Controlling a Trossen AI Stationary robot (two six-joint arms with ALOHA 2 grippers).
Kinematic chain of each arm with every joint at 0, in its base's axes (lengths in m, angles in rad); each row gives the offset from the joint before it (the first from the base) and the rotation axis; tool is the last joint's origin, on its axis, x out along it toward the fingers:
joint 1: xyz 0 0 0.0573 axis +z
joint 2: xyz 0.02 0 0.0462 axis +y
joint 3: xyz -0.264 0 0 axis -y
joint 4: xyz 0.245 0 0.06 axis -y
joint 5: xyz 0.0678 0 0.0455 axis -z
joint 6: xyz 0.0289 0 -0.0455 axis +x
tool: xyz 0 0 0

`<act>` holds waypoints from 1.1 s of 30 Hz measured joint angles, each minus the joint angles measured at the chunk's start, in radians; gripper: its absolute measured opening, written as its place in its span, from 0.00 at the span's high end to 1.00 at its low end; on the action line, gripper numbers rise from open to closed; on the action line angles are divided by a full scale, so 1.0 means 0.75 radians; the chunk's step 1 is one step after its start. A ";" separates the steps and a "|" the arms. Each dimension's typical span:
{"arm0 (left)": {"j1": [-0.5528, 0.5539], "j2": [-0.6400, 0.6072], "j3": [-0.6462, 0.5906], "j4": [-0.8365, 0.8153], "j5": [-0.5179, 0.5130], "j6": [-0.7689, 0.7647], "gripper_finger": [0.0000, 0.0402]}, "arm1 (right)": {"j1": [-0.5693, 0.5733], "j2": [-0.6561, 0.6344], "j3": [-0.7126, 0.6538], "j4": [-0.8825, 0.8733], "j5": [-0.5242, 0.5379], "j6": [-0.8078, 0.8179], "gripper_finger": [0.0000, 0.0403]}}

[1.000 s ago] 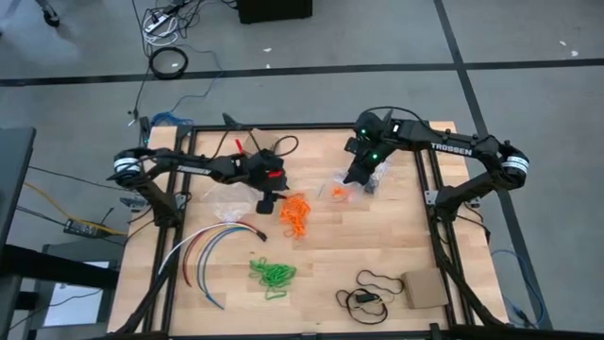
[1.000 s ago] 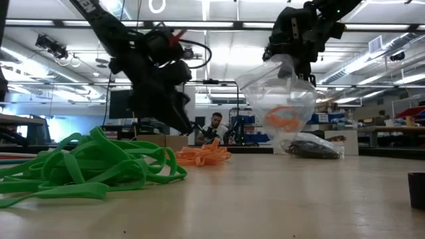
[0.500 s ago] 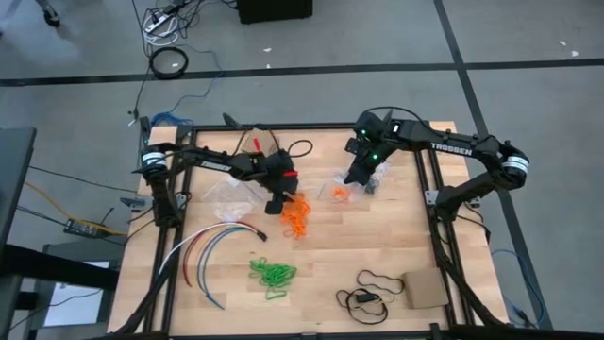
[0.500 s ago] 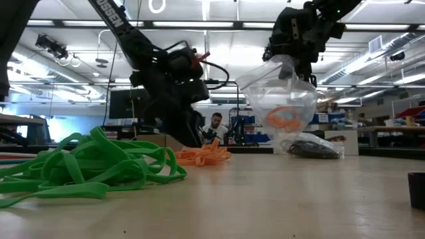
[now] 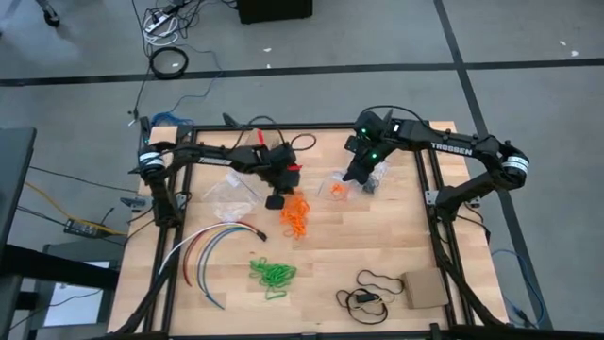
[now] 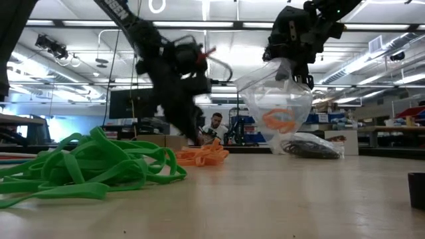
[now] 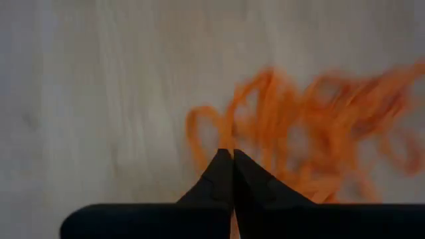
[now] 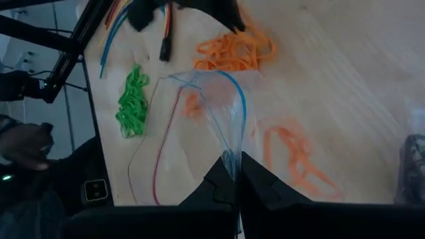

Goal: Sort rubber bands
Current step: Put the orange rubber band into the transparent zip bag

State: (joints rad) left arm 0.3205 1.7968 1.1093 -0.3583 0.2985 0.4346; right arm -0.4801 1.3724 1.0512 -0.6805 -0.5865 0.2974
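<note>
The left gripper (image 7: 232, 154) is at the near edge of the orange rubber bands (image 5: 296, 214), its jaws pinched shut with their tips meeting right where the outermost orange loop (image 7: 211, 129) lies; whether a strand is caught between them cannot be told from the wrist view. The rest of the orange heap spreads just beyond the tips on the table (image 5: 377, 246).

The right gripper (image 8: 234, 162) has its jaws shut on the rim of a clear plastic bag (image 6: 279, 106), which hangs below them off the table with a few orange bands (image 6: 279, 119) already inside. A second bag with dark bands (image 6: 312, 146) rests on the table beside it. The green rubber bands (image 5: 272, 274) lie well apart from both jaws, untouched.

The step in hand looks like picking orange bands for the hanging bag. To do it well, the left arm should lift slowly and straight up so a thin strand does not slip out, and check that bands trail from the tips before moving. The right jaws should keep the bag mouth open and steady, so the bands can be released directly above the opening rather than against its rim.
</note>
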 joint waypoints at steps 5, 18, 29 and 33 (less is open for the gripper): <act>-0.025 -0.068 0.195 -0.232 0.020 -0.012 0.99 | 0.000 0.000 0.000 0.001 0.002 -0.004 1.00; -0.197 -0.187 0.488 -0.135 0.134 -0.117 1.00 | 0.000 0.000 0.000 0.025 0.022 -0.010 1.00; -0.195 0.023 0.487 0.175 0.096 -0.436 0.99 | 0.022 0.000 0.000 0.045 0.027 0.019 1.00; -0.165 0.061 0.486 0.152 0.096 -0.510 0.99 | 0.039 0.000 0.000 0.051 0.026 0.019 1.00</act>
State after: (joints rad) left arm 0.1971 1.8424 1.4737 -0.2444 0.3707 0.0523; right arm -0.4508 1.3724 1.0512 -0.6421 -0.5673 0.3115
